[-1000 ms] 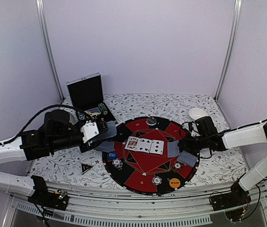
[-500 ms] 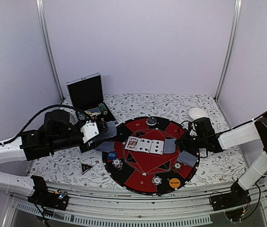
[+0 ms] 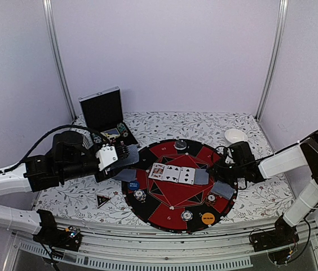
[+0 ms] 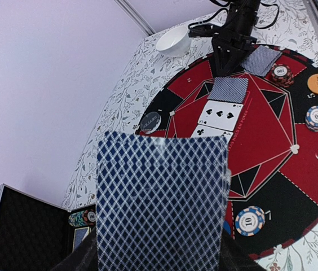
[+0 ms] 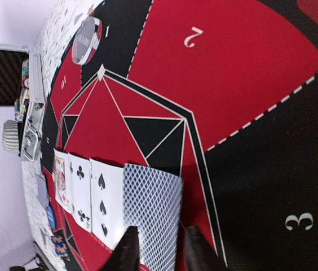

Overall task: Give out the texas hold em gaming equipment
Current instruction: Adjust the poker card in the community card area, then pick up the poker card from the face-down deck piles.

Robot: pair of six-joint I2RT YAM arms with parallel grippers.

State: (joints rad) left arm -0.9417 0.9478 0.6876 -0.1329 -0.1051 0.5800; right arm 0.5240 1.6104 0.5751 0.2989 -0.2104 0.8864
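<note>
Change: right gripper [image 5: 162,248] came in from 3 o'clock and laid grey-blue diamond-backed card [image 5: 152,209] flat on round red-and-black mat [image 3: 173,196]. Jaws now parted, card free. One more card dealt.
Card back-up, long axis 12–6 in top view, just beside 3 o'clock end of face-up card row [image 3: 172,173].
Left gripper [image 3: 120,157] jaws clamped on remaining blue-backed cards [image 4: 162,197].

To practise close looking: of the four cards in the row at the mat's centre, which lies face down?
The card at the right end, by the right gripper: it shows its grey-blue back; the other three show faces.
</note>
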